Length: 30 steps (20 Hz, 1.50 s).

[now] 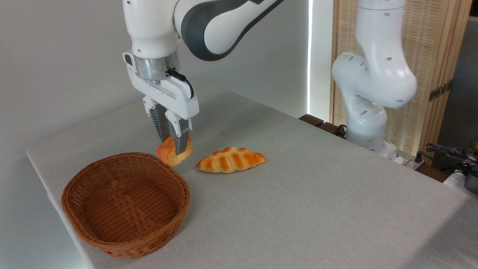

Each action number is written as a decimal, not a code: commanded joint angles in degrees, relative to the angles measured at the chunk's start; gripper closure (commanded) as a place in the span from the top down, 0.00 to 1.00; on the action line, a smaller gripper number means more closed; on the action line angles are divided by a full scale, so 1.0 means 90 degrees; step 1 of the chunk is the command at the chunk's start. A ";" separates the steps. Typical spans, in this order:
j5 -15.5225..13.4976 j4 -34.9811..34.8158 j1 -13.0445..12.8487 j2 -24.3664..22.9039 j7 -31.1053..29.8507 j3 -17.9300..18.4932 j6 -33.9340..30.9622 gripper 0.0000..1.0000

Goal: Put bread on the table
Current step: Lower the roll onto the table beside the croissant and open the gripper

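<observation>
The bread (170,154), a small roundish golden-orange bun, is just behind the far rim of the wicker basket, low over or touching the light grey table (298,186); I cannot tell which. My gripper (173,145) points straight down and is shut on the bread, its ribbed fingers (182,140) pressing the bun's top from both sides. The bun's lower edge is partly hidden by the basket rim.
A brown woven wicker basket (125,203) stands with nothing in it near the table's front left corner. A longer braided loaf (230,160) lies on the table right of the gripper. The arm's white base (368,112) rises at the table's far right edge.
</observation>
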 commanded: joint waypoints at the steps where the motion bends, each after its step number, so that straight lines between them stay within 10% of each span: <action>1: 0.0042 -0.0232 -0.0170 -0.0050 0.0043 0.0043 0.0006 1.00; 15: 0.0071 -0.0028 -0.0249 -0.0050 0.0063 0.0130 -0.0266 1.00; 25: 0.0130 0.0334 -0.0209 -0.0197 0.0961 0.0940 -0.0394 1.00; 30: 0.0647 0.0666 -0.0209 -0.0119 0.1390 0.1272 -0.0394 1.00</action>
